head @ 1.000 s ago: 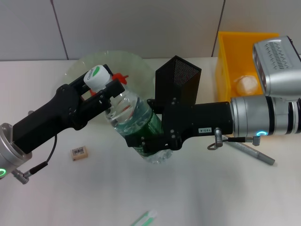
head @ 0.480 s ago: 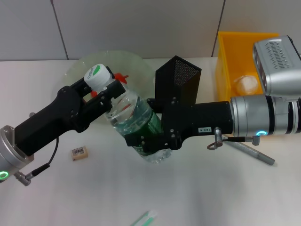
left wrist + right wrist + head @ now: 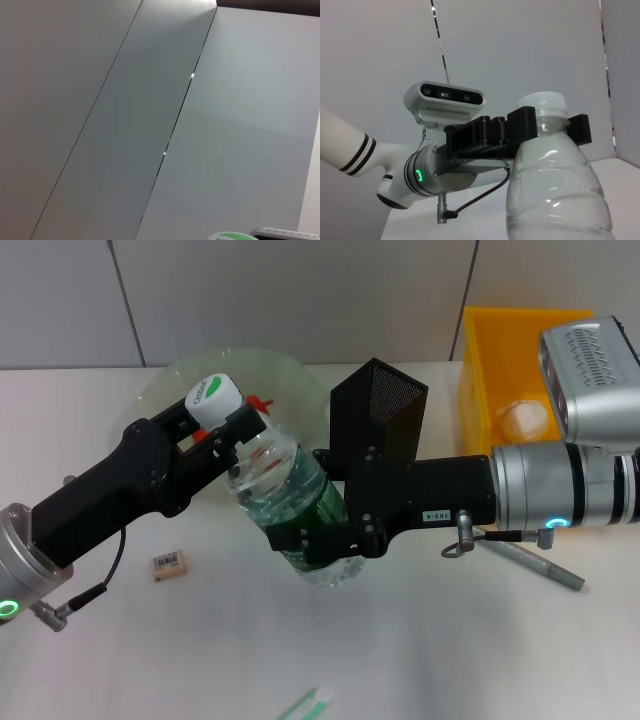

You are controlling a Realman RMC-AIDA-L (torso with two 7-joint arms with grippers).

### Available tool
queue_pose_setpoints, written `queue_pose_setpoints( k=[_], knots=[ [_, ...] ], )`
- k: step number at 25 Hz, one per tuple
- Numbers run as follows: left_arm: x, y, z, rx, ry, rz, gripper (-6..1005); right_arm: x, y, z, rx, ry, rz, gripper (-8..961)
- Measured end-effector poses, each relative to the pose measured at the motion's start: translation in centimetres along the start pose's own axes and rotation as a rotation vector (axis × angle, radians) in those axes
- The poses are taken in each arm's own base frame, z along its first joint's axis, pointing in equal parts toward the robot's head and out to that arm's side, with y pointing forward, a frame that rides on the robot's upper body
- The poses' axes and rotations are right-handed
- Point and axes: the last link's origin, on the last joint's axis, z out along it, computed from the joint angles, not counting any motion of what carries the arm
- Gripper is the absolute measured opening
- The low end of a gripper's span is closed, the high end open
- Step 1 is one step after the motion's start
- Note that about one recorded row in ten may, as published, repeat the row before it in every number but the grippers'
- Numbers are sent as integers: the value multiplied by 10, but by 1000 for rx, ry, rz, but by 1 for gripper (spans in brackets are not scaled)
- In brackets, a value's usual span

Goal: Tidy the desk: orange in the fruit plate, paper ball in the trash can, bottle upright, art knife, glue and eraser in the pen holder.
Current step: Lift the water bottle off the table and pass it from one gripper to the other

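Observation:
The bottle [image 3: 285, 485] hangs tilted over the desk [image 3: 450, 660], white cap up and to the left. My left gripper [image 3: 232, 430] is shut on its neck just under the cap; the right wrist view shows that gripper [image 3: 547, 131] clamped on the bottle [image 3: 555, 190]. My right gripper [image 3: 325, 538] is shut on the bottle's lower, green-labelled part. A sliver of the orange [image 3: 259, 400] shows behind the left gripper, over the fruit plate [image 3: 290, 375]. The paper ball [image 3: 522, 418] lies in the trash can [image 3: 480, 350]. The eraser [image 3: 169, 563] and art knife [image 3: 308, 703] lie on the desk. The pen holder [image 3: 385, 400] stands behind the right gripper.
A thin grey rod [image 3: 535, 562] lies on the desk under my right forearm, in front of the trash can. The left wrist view shows only wall panels, the rim of the bottle cap [image 3: 231, 236] and an edge of my right arm's camera.
The bottle's cap end has risen slightly and shifted right, so the bottle stands a little steeper. The right gripper keeps its hold; the left has just closed on the neck.

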Motion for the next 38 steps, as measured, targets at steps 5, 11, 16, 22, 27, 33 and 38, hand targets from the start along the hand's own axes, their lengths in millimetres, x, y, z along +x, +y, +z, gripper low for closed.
queue_pose_setpoints(
  k=[5,11,16,22,27,33,38],
  knots=[
    [0,0,0,1,2,0,516,0,1,0,-7,-3,-1,759],
    [3,-2,-2,17,25,7,500,-1,1,0,-6,-6,-1,758],
    [3,-2,0,11,20,6,488,-1,0,-1,-4,-10,-1,758],
    [3,-1,1,4,15,5,472,-2,0,-1,0,-16,-9,758],
    [3,-2,1,4,14,8,459,-2,0,0,1,-14,-10,758],
    [4,-2,0,3,11,14,444,-2,0,0,0,-12,-11,759],
    [4,-2,1,3,11,14,442,-3,-1,0,-1,-12,-12,760]
  ],
)
